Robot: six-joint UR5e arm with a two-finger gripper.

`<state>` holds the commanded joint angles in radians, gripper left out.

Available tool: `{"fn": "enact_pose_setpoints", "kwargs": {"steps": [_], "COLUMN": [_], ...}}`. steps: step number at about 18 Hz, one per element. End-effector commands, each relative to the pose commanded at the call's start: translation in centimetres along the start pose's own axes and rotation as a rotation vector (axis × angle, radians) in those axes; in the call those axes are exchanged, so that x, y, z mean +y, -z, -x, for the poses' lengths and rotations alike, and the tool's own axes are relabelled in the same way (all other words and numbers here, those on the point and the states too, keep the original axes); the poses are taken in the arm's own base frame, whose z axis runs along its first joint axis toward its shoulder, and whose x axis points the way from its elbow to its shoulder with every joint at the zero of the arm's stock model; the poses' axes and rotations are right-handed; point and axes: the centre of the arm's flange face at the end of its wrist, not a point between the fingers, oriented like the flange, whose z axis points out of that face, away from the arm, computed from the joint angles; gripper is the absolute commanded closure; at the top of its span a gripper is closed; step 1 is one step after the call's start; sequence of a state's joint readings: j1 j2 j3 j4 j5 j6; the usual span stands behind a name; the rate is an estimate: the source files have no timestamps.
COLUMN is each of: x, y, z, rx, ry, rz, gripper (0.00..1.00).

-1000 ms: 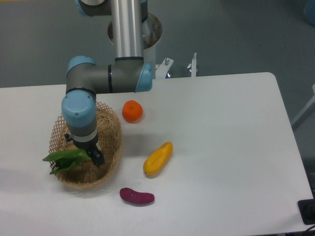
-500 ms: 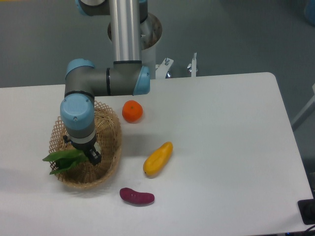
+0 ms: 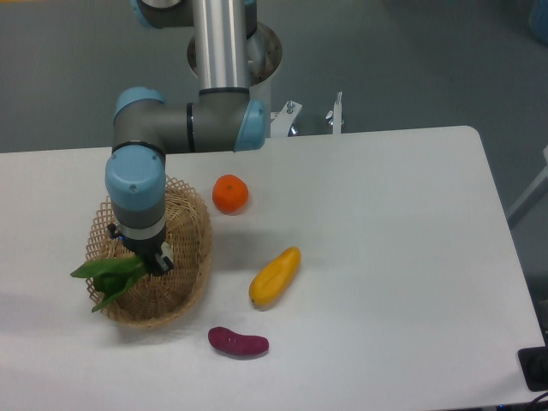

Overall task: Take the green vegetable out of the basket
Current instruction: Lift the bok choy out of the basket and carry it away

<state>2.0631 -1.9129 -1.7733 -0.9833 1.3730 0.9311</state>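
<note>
From my seat I can see the gripper (image 3: pixel 152 258) fingers below the wrist. The green vegetable (image 3: pixel 107 272) shows its leaves, and its pale base at the gripper's right side. The arm hides the basket (image 3: pixel 184 257) rim toward the bench's far-left corner.

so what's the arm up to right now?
The gripper is over the wicker basket at the table's left side and appears shut on the green vegetable, whose leaves hang out past the basket's left rim. Whether it is clear of the basket floor is hard to tell. An orange, a yellow fruit and a purple sweet potato lie on the table, untouched.
</note>
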Motion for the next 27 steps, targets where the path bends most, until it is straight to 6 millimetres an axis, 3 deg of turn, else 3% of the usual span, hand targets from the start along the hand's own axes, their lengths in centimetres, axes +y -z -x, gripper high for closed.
{"fn": "enact_pose_setpoints", "kwargs": {"steps": [4,10,20,27], "x": [2.5,9.6,21.6,29.5], "y": [3.2,10.1,14.0,16.1], "z": [3.5,12.2,21.7,28.3], "rx": [-0.035,-0.12,-0.243,-0.216], "ry": [0.058,0.217,0.154,0.118], "rz": [-0.055,-0.179,-0.107,-0.009], "gripper": [0.81,0.84,0.83,0.83]}}
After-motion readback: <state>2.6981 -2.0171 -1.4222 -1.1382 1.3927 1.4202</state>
